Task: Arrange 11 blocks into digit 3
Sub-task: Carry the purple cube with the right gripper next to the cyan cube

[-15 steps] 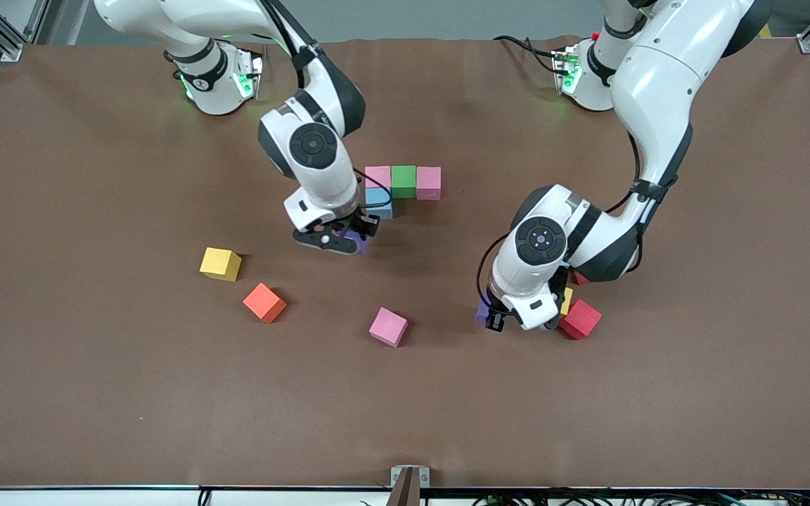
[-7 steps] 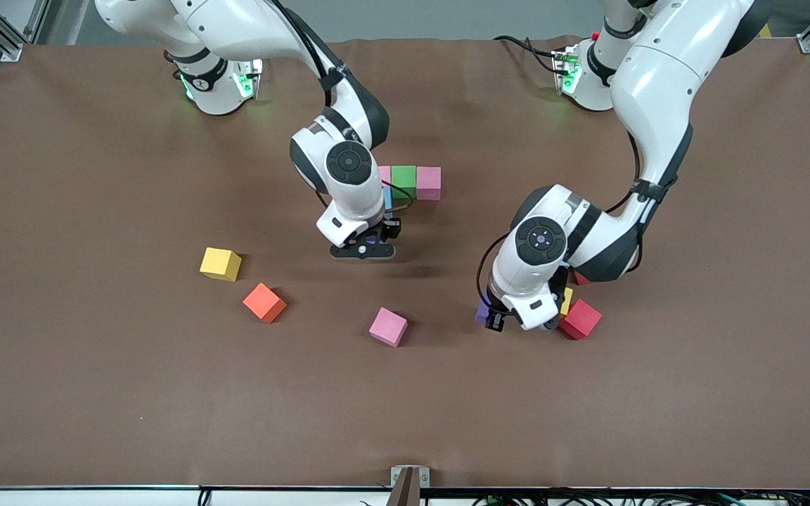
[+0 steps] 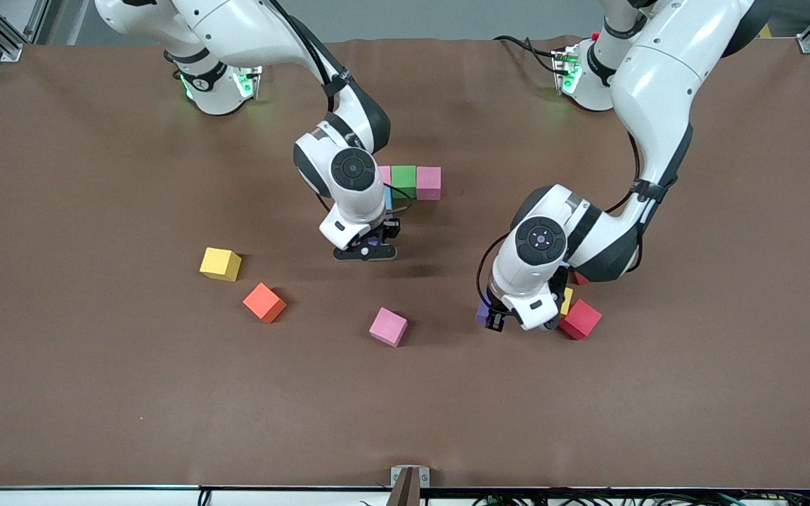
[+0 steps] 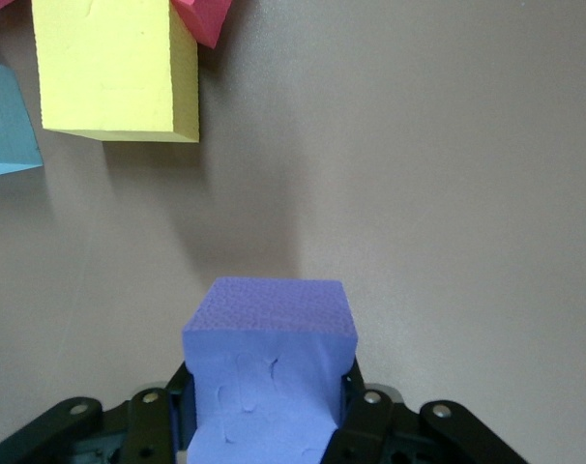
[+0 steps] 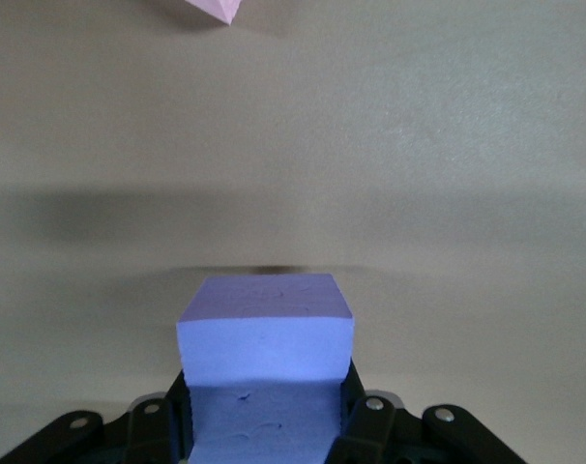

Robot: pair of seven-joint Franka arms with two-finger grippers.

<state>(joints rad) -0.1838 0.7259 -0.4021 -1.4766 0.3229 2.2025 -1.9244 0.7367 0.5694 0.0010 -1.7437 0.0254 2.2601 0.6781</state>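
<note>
R gripper [image 3: 365, 250] is clamped on a purple cube [image 5: 265, 340], held low over the counter [image 3: 95, 393] just nearer the camera than the started figure. That figure so far: a row of pink [image 3: 384, 173], green [image 3: 403, 180] and pink [image 3: 429, 183] cubes w/ a blue cube [image 3: 387, 199] touching the first pink one on its camera side, mostly hidden by the R wrist.

L gripper [image 3: 517, 318] is clamped on the 2nd purple cube [image 4: 270, 372], low over the counter toward the L arm's end. Just beside it: a yellow cube [image 3: 567, 301] and a red cube [image 3: 580, 319], both partly hidden by the L wrist.

Loose cubes, well apart from the figure: yellow [image 3: 220, 263] and orange [image 3: 264, 302] toward the R arm's end, orange nearer the camera; a tilted pink one [image 3: 388, 327] mid-counter, between the two grippers and nearer the camera than both.
</note>
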